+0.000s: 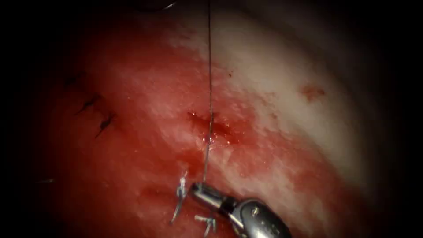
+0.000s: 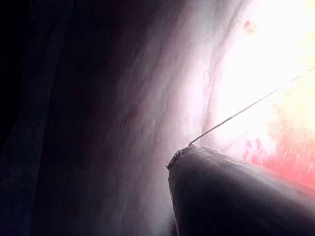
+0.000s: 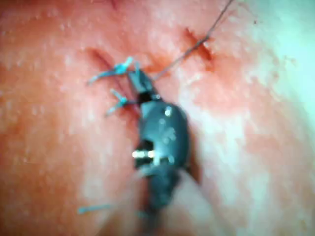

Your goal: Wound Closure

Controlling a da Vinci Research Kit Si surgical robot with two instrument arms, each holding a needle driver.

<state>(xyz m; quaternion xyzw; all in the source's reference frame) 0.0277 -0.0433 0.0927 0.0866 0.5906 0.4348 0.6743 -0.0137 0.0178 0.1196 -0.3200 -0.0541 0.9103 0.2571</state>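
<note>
Right tool (image 1: pixel 197 190) low near the cut, jaws closed on the thread (image 1: pixel 210 88), which runs taut from the tip up through the cut (image 1: pixel 211 128) in the tissue (image 1: pixel 273 88) and away overhead. Left tool (image 2: pixel 183 151) with the same thread leaving its tip; cannot tell how its jaws stand. Thread probably light, limp and slippery, best gripped close to the wound; cut ends (image 1: pixel 179 194) lying beside the right tip.

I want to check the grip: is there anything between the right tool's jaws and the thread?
Nothing visible. The right tool has its jaws shut on the thread below the cut, with cut ends of thread lying beside it.
</note>
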